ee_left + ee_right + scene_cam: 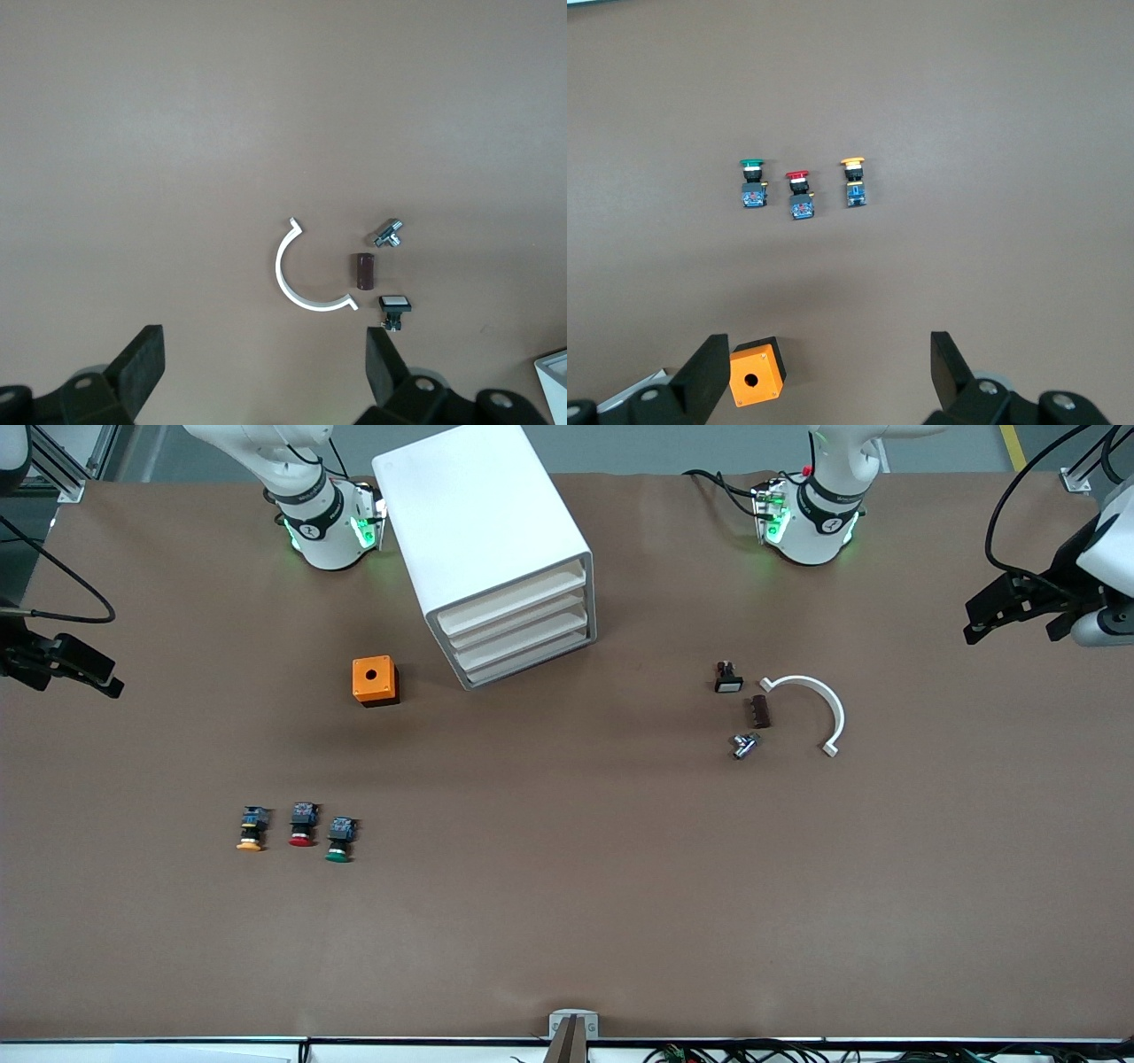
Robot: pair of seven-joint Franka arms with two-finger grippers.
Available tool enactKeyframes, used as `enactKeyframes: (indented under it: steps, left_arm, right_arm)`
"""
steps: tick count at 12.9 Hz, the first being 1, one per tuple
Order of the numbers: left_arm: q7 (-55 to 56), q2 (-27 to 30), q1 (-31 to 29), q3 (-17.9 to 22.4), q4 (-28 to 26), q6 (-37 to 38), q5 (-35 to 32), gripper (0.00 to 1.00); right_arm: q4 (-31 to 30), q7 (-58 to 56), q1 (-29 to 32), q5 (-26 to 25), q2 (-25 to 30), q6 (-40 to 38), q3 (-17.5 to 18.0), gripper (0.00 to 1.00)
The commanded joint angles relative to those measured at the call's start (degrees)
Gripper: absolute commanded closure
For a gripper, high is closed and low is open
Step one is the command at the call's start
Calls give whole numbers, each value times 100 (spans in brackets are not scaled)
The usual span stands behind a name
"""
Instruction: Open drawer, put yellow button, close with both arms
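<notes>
The white cabinet (493, 549) is sitting at upper centre of the front view, angled so its drawer fronts are facing the lower right. The drawer (516, 594), uppermost of three, is sitting flush and shut; no part of the task appears started.

The right arm is waiting and the left is moving, both drawn back to the frame edges, probably to leave the working area unobstructed. The left gripper (1019, 609) is hanging at the right edge, over the table's end. Its wrist view is showing the fingers (142, 361) spread wide, holding nothing. The right gripper (66, 664) is hanging at the left edge, likewise spread and empty, as its fingers (950, 365) show.

An orange box (375, 680) is resting just below the cabinet, toward centre-left.

The yellow button (252, 829) is lying at lower left, cap toward the front camera, outermost in a row with a red button (303, 825) and green button (340, 840).
</notes>
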State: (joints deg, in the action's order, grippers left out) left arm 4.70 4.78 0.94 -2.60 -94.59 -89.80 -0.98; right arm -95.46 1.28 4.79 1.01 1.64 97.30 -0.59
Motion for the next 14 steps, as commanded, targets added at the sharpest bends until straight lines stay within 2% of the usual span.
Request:
enactKeyframes:
  steps: [1,6,9,11,14]
  left_arm:
    - [-40,-363,-41,-30,116,94,-104,0]
    - [493,-1153,56,-100,230,94,-52,0]
    - [2160,-1715,485,-118,318,94,-25,0]
    - [3085,-2102,609,-153,318,138,-8,0]
    - [4054,-2604,951,-162,362,225,-16,0]
  right_arm:
    - [-43,-128,92,102,99,-97,77,0]
    - [-95,-207,-91,84,161,-106,24,0]
    - [-96,-207,-179,40,170,-27,-28,0]
    - [-104,-207,-312,40,170,113,-204,0]
    - [-157,-207,-268,40,187,114,-196,0]
